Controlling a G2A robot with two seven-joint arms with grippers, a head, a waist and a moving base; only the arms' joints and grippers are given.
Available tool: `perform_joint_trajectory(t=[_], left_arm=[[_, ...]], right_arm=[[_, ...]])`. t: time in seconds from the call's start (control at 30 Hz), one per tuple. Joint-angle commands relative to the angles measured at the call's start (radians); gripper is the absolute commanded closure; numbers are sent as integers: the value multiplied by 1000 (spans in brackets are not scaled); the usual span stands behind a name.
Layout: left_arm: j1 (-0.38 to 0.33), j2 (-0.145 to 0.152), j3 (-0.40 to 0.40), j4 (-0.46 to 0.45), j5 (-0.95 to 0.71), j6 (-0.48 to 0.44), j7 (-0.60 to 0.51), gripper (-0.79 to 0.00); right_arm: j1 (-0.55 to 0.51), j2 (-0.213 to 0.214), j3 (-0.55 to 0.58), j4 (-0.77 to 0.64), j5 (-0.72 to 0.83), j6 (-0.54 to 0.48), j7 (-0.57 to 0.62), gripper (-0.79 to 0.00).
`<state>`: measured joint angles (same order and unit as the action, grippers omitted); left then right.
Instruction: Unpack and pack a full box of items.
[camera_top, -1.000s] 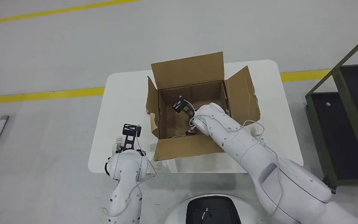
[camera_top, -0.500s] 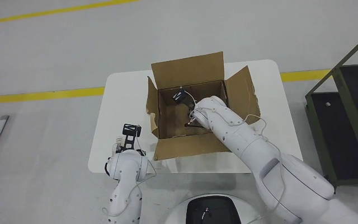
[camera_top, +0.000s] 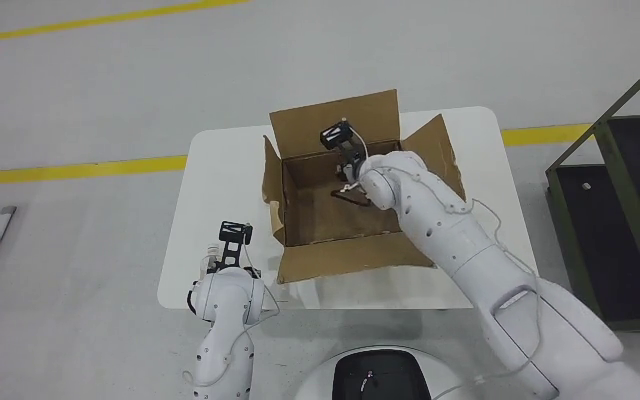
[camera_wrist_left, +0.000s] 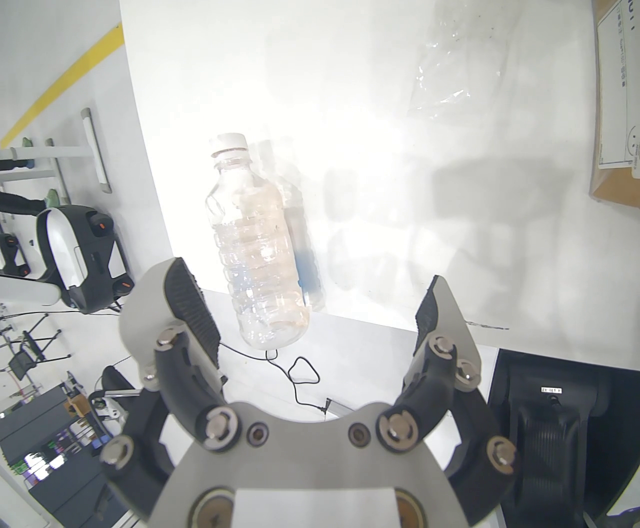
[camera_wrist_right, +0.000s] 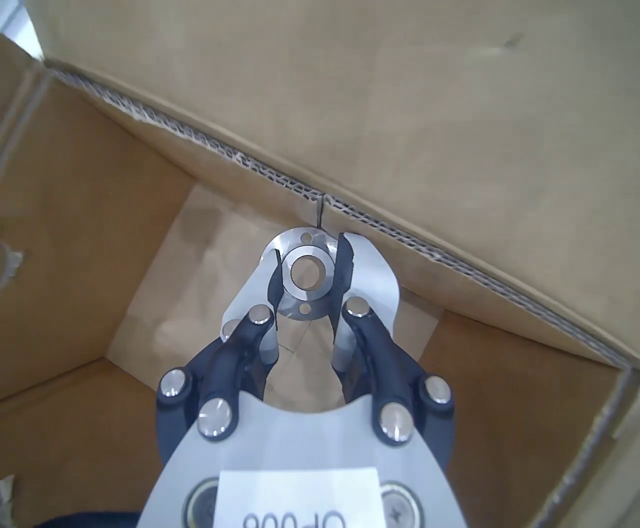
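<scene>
An open cardboard box (camera_top: 330, 262) stands on the white table (camera_top: 215, 170) with all its flaps spread. My right gripper (camera_top: 337, 134) hangs over the box's far wall, by the far flap. In the right wrist view this gripper (camera_wrist_right: 307, 272) is shut on a round metal flange (camera_wrist_right: 300, 306) with a centre hole, above the box floor (camera_wrist_right: 200, 280). My left gripper (camera_top: 235, 232) sits near the table's front left edge, open (camera_wrist_left: 320, 300) with nothing between its fingers. A clear plastic bottle (camera_wrist_left: 257, 250) with a white cap lies on the table just ahead of it.
A sheet of clear plastic film (camera_wrist_left: 445, 65) lies on the table beyond the bottle, and a corner of the box (camera_wrist_left: 615, 100) shows beside it. A green-framed cart (camera_top: 600, 190) stands to the right of the table.
My right gripper has risen out of the box's middle and moved toward the far wall with the metal flange in it. The left arm has not moved.
</scene>
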<state>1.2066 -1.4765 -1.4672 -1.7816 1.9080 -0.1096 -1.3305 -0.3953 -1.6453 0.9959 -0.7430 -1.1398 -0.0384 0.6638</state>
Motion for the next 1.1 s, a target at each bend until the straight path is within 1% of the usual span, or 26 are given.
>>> perform_joint_trajectory(t=[0.0, 0.1, 0.2, 0.3, 0.4, 0.57, 0.7, 1.07], left_arm=[[0, 0, 0, 0, 0, 0, 0, -785], [0, 0, 0, 0, 0, 0, 0, -785], [0, 0, 0, 0, 0, 0, 0, -785], [0, 0, 0, 0, 0, 0, 0, -785], [0, 0, 0, 0, 0, 0, 0, -785], [0, 0, 0, 0, 0, 0, 0, -785], [0, 0, 0, 0, 0, 0, 0, -785], [0, 0, 0, 0, 0, 0, 0, -785]], right_arm=[[-62, 28, 61, -138, -8, 9, 34, 0], [-173, 64, 152, -346, -10, 6, 102, 0], [-278, 88, 219, -537, 0, -21, 173, 0], [-360, 101, 282, -666, 62, -27, 201, 0], [-422, 110, 340, -749, 138, -18, 203, 0], [-500, 120, 423, -812, 274, 9, 171, 0], [-534, 126, 450, -830, 328, -5, 141, 0], [-537, 128, 449, -828, 326, -11, 136, 0]])
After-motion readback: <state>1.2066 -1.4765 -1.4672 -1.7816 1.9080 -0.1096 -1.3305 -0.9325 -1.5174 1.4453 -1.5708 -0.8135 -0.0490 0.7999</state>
